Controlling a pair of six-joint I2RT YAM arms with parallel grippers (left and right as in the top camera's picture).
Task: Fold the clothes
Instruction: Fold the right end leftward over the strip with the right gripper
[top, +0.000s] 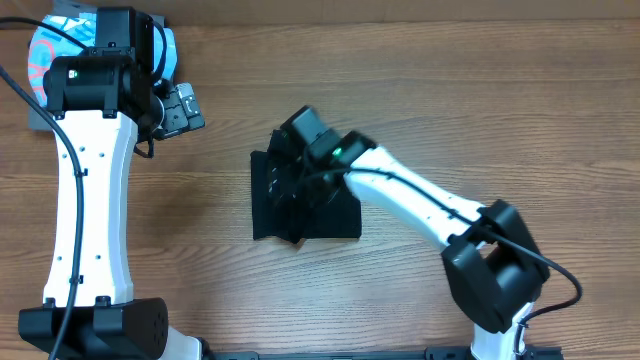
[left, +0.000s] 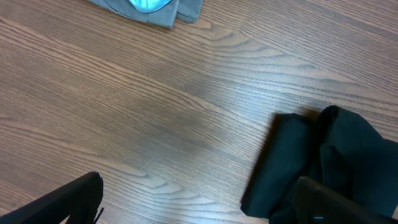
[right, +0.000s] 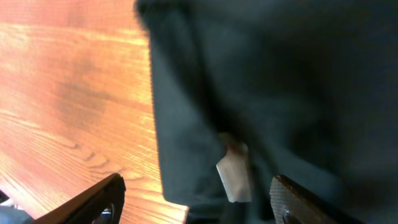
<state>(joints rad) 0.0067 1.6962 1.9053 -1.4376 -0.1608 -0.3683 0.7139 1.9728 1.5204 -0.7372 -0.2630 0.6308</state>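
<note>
We see the black T-shirt (top: 300, 205) lying bunched on the table (top: 450, 80). The right gripper (right: 198, 182) hovers just above the T-shirt, jaws wide and empty, and the left gripper (left: 198, 186), also wide, is well apart from it. We judge a finger could snag a fold on lifting. Only the right wrist view shows the white label (right: 233, 177).

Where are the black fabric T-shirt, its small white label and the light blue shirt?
Black fabric T-shirt (top: 325, 222): overhead view, lower right part.
Small white label (right: 233, 175): right wrist view, the tag's middle.
Light blue shirt (top: 42, 45): overhead view, its exposed left edge.
</note>
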